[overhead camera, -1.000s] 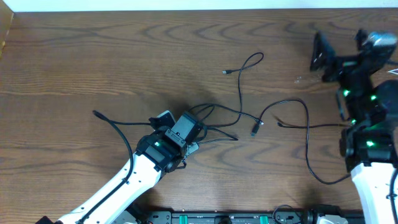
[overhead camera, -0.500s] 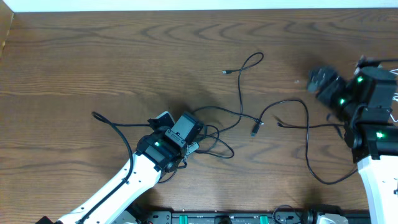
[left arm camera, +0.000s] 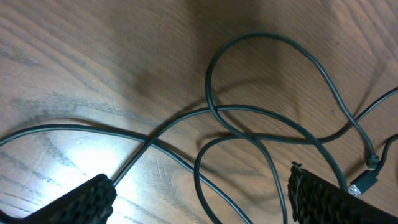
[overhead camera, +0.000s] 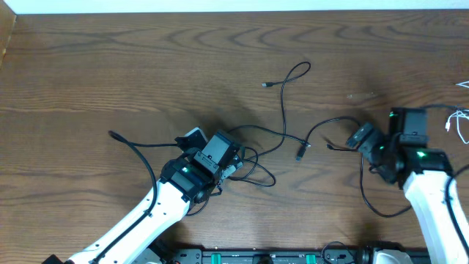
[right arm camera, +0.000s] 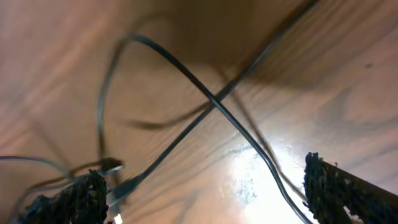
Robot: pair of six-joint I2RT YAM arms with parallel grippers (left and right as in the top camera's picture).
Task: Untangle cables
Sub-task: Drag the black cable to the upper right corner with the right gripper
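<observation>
Several thin black cables [overhead camera: 284,110] lie on the wooden table [overhead camera: 110,66], tangled in loops [overhead camera: 255,158] near the middle. My left gripper [overhead camera: 238,163] stands open right at that tangle. In the left wrist view its gripper [left arm camera: 202,205] straddles crossing cable loops [left arm camera: 261,134], gripping none, and a small plug [left arm camera: 367,180] lies at the right. My right gripper [overhead camera: 357,138] is open low over another black cable [overhead camera: 362,169]. The right wrist view shows that gripper [right arm camera: 205,199] above two crossing strands [right arm camera: 217,102]. A white cable [overhead camera: 462,128] lies at the right edge.
One loose plug end [overhead camera: 300,152] lies between the two grippers, and another [overhead camera: 265,85] farther back. The left wrist camera's own cable loops out to the left of the left arm. The table's back edge [overhead camera: 234,10] runs along the top.
My left gripper has opened and let go of the cable, whose loop slackened toward it. My right arm swung down from the far right corner to the cable at the right middle.
</observation>
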